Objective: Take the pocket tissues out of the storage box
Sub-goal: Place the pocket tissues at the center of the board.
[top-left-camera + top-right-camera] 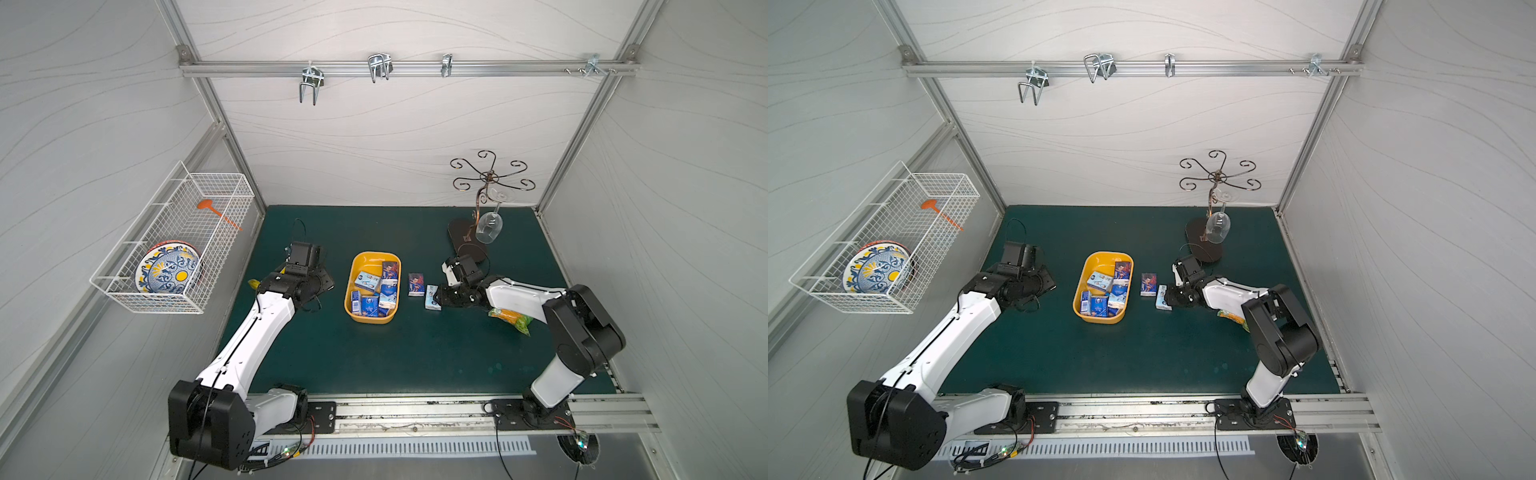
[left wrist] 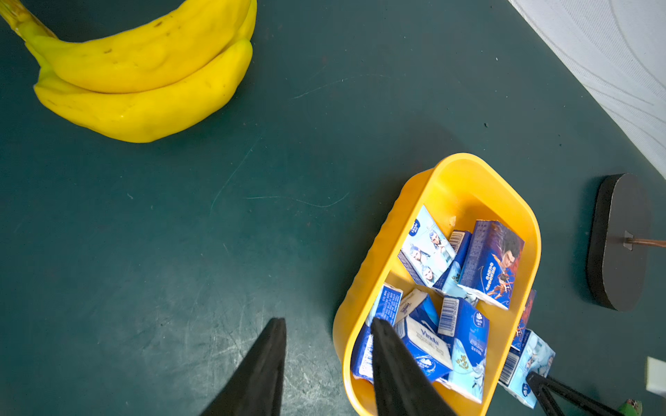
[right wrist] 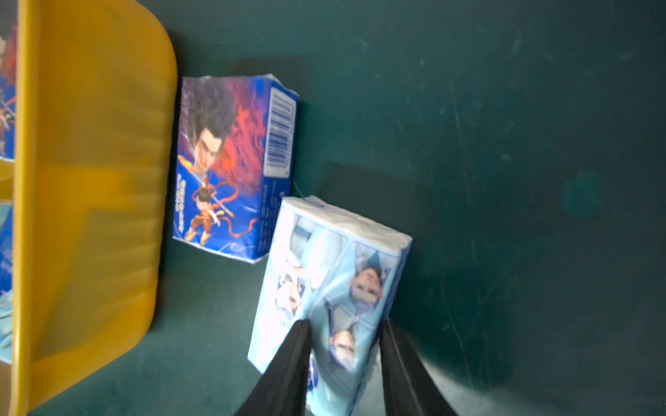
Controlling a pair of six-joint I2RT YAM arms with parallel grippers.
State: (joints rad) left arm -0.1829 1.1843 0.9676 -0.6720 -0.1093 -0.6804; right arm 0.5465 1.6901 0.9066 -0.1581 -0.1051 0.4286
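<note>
The yellow-orange storage box (image 1: 354, 266) sits mid-table with several pocket tissues (image 1: 376, 291) piled inside, also seen in the left wrist view (image 2: 479, 263). A dark blue packet (image 1: 415, 284) lies on the mat just right of the box (image 3: 93, 144). Beside that dark blue packet (image 3: 223, 162), my right gripper (image 1: 437, 297) is shut on a light blue packet (image 3: 331, 259), one finger pressed to each side near its end. My left gripper (image 2: 327, 320) is open and holds nothing. It hovers left of the box, its fingertips short of the rim (image 2: 468, 162).
Bananas (image 2: 144, 79) lie on the mat under my left arm. A green-and-yellow snack bag (image 1: 511, 318) sits under my right arm. A metal stand (image 1: 467, 241) with a hanging wine glass (image 1: 489, 228) is at the back right. A wire basket (image 1: 166, 249) hangs on the left wall.
</note>
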